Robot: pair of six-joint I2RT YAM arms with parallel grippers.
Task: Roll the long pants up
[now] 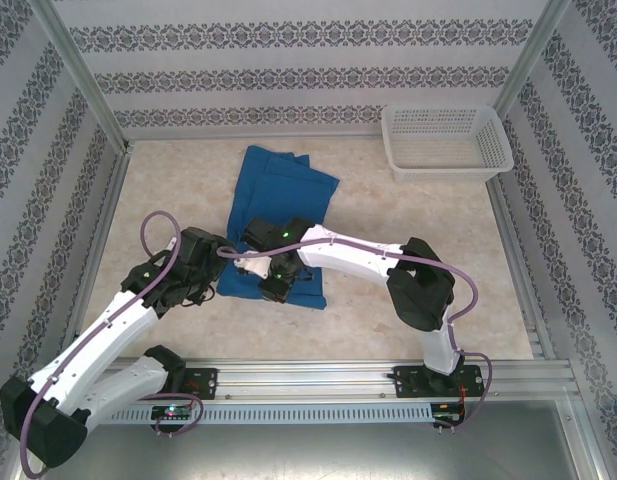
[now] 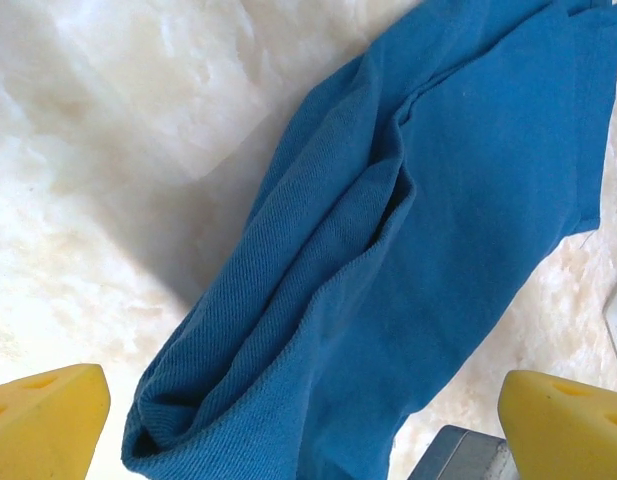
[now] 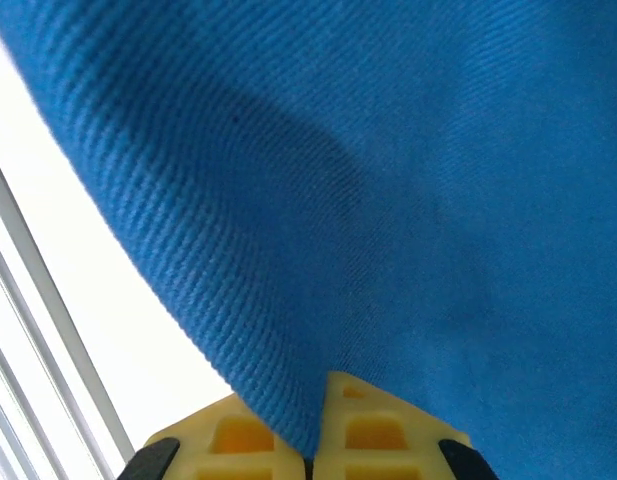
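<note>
Tabletop [image 1: 408, 230] in pale marble pattern, long pants [image 1: 280, 190] lying on it near the centre, a touch left of the middle, royal blue and partly folded. Far end flat and spread toward the back wall; near end bunched up beneath both arms. Left tool [image 1: 210, 265] at the cloth's left edge, wide open. In the left wrist view, yellow fingertips [image 2: 48, 420] far apart at the two bottom corners, a thick doubled-over fold of blue fabric running up between them, gripped by neither. Right tool [image 1: 272, 282] low on the near part of the pants, clamped tight on a pinched ridge of the cloth. Up close, yellow pads [image 3: 358, 440] pressed together, blue fabric rising straight out of the seam between them. White mesh basket [image 1: 445, 142] off in the far right corner, well apart from the pants.
</note>
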